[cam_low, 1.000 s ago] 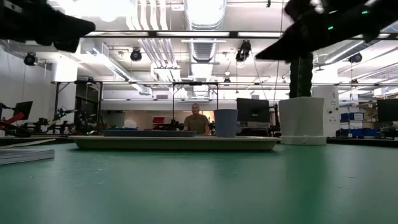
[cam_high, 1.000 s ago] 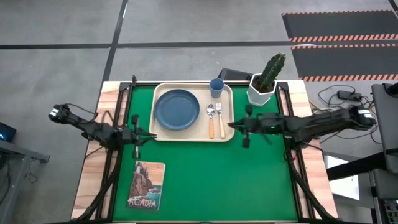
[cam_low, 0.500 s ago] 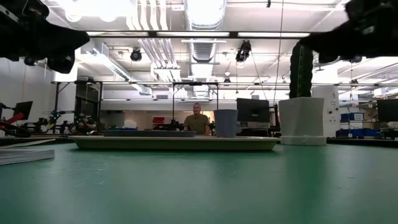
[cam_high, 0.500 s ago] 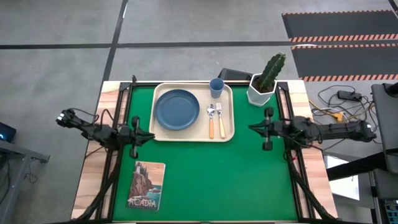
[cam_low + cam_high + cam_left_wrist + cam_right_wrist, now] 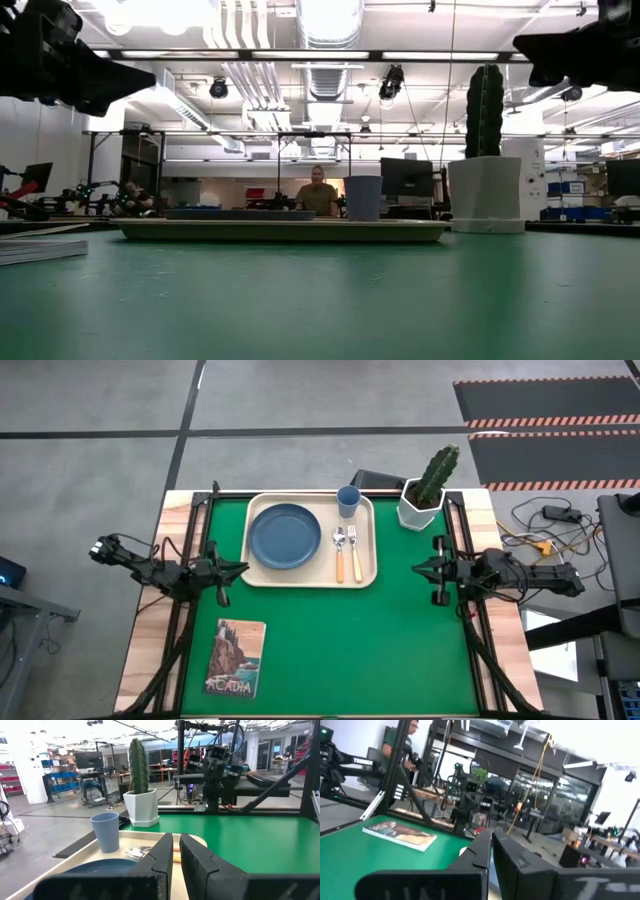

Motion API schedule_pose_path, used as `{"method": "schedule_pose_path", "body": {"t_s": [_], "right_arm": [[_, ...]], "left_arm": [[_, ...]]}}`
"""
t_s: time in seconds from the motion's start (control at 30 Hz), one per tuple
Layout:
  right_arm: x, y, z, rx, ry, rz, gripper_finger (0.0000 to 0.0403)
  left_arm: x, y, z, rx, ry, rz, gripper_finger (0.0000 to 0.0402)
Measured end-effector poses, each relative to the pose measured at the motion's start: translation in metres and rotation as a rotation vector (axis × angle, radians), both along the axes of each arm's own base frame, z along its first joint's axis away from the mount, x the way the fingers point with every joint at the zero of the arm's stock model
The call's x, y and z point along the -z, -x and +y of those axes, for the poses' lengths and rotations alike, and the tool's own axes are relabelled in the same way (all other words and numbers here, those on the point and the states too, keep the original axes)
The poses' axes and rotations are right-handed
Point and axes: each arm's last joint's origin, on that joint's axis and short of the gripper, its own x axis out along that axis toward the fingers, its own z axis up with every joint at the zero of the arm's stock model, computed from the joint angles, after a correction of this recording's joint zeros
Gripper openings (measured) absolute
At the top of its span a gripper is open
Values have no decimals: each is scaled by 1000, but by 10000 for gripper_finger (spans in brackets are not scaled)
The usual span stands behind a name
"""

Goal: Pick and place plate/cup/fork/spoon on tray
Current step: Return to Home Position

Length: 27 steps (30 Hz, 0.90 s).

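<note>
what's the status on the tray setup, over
Left gripper shut, empty, by the cream rectangular plastic tray. Right gripper shut, empty, at the table's right edge. Dark blue round plate, light-blue cup, orange-handled fork and spoon on tray. Nothing blocking.

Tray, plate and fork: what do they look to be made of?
The tray looks like matte cream plastic: rounded moulded corners, no glare. The plate is dark blue with an even, dull surface, probably plastic or melamine, though glazed ceramic can't be ruled out. The fork has bright silver tines, likely metal, and an orange handle, possibly plastic.

Low view: fork (image 5: 354, 552), spoon (image 5: 339, 552) hidden behind tray (image 5: 280, 230) rim; plate (image 5: 240, 213) edge-on only.
</note>
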Motion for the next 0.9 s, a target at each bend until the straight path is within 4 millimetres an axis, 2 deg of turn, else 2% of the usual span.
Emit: {"method": "schedule_pose_path", "body": {"t_s": [0.23, 0.9], "right_arm": [[0, 0, -3, 91, -126, 1, 9], [3, -3, -3, 94, -135, 32, 9]], "left_arm": [[1, 0, 0, 0, -3, 7, 15], [2, -1, -1, 1, -11, 22, 15]]}}
